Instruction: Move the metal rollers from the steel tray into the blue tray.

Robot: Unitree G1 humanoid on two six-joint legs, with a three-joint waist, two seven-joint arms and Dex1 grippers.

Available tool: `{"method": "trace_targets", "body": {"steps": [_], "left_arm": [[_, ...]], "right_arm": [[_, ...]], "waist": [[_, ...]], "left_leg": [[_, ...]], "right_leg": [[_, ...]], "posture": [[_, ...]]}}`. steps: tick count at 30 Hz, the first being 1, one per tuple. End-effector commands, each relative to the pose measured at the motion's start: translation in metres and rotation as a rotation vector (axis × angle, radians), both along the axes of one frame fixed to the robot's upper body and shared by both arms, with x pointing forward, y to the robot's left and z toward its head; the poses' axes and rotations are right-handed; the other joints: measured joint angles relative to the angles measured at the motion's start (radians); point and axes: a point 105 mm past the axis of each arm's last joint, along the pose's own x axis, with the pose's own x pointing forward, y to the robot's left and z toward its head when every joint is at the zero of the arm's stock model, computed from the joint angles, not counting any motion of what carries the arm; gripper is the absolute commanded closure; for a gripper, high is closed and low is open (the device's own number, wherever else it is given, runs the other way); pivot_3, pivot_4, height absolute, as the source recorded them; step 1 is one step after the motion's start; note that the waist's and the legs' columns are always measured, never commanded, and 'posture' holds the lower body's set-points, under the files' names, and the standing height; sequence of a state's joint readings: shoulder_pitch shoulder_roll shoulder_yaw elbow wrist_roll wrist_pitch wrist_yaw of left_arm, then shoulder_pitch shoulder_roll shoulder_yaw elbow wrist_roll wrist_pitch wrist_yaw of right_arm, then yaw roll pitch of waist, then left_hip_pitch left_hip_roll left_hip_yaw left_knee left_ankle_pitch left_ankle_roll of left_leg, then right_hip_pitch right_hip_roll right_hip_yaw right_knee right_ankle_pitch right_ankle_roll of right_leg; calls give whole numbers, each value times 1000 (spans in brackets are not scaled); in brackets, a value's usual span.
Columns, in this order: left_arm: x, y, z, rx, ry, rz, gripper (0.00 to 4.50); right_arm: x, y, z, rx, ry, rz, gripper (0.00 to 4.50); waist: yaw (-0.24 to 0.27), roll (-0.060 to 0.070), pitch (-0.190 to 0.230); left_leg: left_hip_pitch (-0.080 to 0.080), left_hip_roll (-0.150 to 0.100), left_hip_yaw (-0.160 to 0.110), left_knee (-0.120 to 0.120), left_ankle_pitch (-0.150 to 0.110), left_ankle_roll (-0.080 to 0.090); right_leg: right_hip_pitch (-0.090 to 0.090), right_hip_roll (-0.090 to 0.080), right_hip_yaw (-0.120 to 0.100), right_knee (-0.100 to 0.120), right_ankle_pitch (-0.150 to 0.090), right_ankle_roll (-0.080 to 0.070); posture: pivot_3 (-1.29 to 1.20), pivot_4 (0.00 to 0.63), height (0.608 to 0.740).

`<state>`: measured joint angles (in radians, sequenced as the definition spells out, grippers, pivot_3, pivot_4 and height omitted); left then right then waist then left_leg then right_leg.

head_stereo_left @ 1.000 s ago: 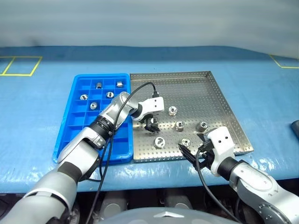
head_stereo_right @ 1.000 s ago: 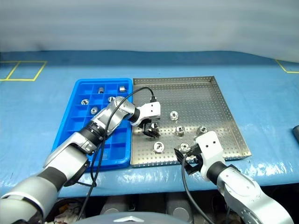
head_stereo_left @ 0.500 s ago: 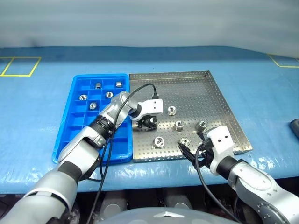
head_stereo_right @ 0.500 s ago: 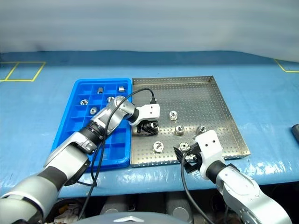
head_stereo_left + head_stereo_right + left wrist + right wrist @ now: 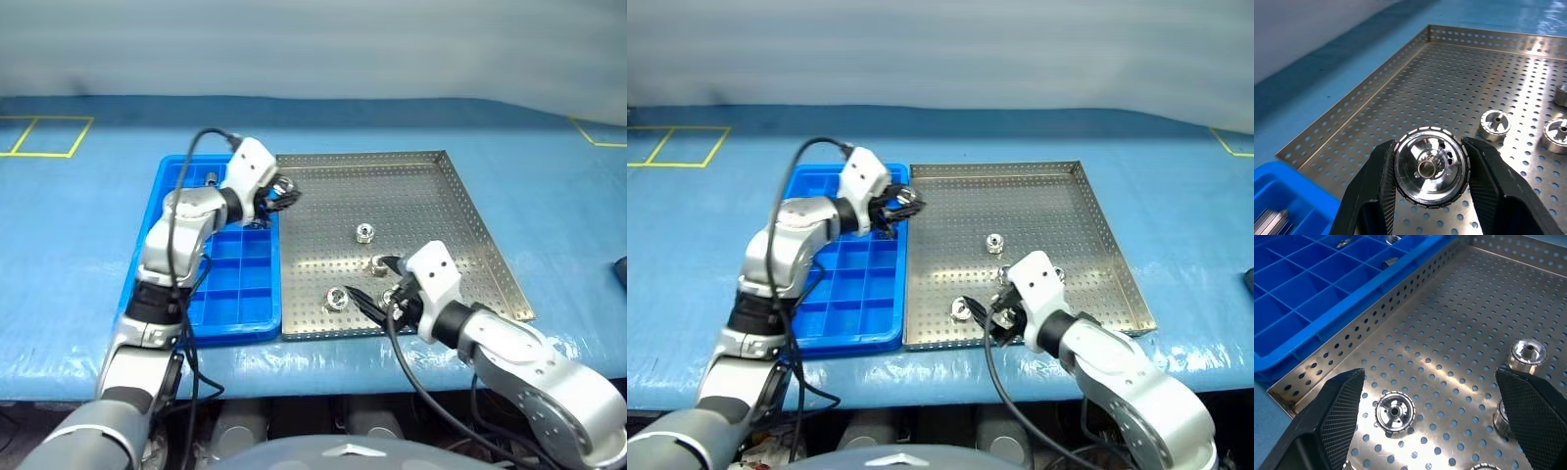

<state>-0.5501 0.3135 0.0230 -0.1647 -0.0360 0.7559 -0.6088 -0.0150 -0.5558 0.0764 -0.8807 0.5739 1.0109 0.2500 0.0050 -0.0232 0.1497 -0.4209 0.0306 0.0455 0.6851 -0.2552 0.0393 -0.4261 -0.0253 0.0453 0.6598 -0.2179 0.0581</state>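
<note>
**Left hand holds a roller up by the blue tray**

The left hand (image 5: 1430, 171) pinches one shiny metal roller (image 5: 1431, 167) between its two black fingers (image 5: 1374, 188). The roller is off the floor of the steel tray (image 5: 411, 191), up in the air near the line where that tray meets the blue tray (image 5: 211, 294). The two trays lie side by side, touching, on the blue surface (image 5: 78, 235).

The right hand (image 5: 1435, 416) has its fingers spread wide apart and holds nothing. It hangs low over the near part of the steel tray. One roller (image 5: 1395, 411) lies flat on the dotted floor between its fingers, closer to one of them. Another roller (image 5: 1529, 354) stands a bit farther in. One more roller (image 5: 365, 232) sits alone near the middle of the steel tray.

A few rollers (image 5: 1390, 263) rest in the far boxes of the blue tray. The near boxes are bare.
</note>
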Motion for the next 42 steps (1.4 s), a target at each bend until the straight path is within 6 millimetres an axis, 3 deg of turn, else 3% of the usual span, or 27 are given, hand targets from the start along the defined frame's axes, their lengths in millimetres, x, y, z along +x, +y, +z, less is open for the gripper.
{"method": "trace_targets", "body": {"steps": [1, 7, 13, 26, 31, 34, 39, 42], "left_arm": [[-8, 30, 14, 3, -105, 240, 2724], [-34, 59, -8, 27, -120, 566, 2724], [-51, 77, -28, 35, -75, 751, 2724], [-56, 88, -62, 98, 56, 833, 2724], [-53, 87, -61, 102, 59, 827, 1044], [-49, 78, -52, 62, 27, 795, 22], [-35, 29, -3, -141, -145, 516, 22], [-33, -10, 2, -181, -101, 226, 22]], "right_arm": [[2, 16, 8, 13, -34, 92, 0], [4, 26, 7, 5, -27, 161, 0], [4, 28, 6, 5, -14, 186, 0], [3, 25, 5, 18, -8, 153, 0], [3, 22, 5, 28, -12, 120, 0], [2, 20, 5, 34, -14, 102, 0], [1, 14, 6, 41, -19, 61, 0], [-2, 7, 6, 48, -21, 17, 0]], "waist": [[10, 0, 0], [52, -1, 0], [78, -1, 0], [82, -1, 0], [79, -1, 0], [77, -1, 0], [81, -1, 0], [79, -1, 0]], "left_leg": [[0, 0, 0, 0, 0, 0], [0, -1, -1, -1, 0, 0], [1, -1, -2, 0, 0, 1], [1, -1, -1, -1, 1, 1], [1, -1, -1, -1, 1, 1], [1, -1, -1, -1, 1, 1], [0, -2, -2, 0, 1, 1], [-1, -2, -2, 0, 1, 1]], "right_leg": [[0, 0, 0, 0, 0, 0], [1, -1, -1, -1, 1, -1], [2, -2, -2, -1, 1, -2], [2, -3, -2, -1, -1, -5], [2, -3, -2, -1, -2, -6], [2, -3, -2, -1, -2, -6], [2, -4, -3, -1, -2, -6], [2, -4, -3, -2, -2, -6]], "posture": [[167, 150, 740], [225, 150, 740], [247, 150, 740], [223, 150, 740], [204, 150, 740], [195, 150, 740], [180, 150, 740], [155, 150, 740]]}}
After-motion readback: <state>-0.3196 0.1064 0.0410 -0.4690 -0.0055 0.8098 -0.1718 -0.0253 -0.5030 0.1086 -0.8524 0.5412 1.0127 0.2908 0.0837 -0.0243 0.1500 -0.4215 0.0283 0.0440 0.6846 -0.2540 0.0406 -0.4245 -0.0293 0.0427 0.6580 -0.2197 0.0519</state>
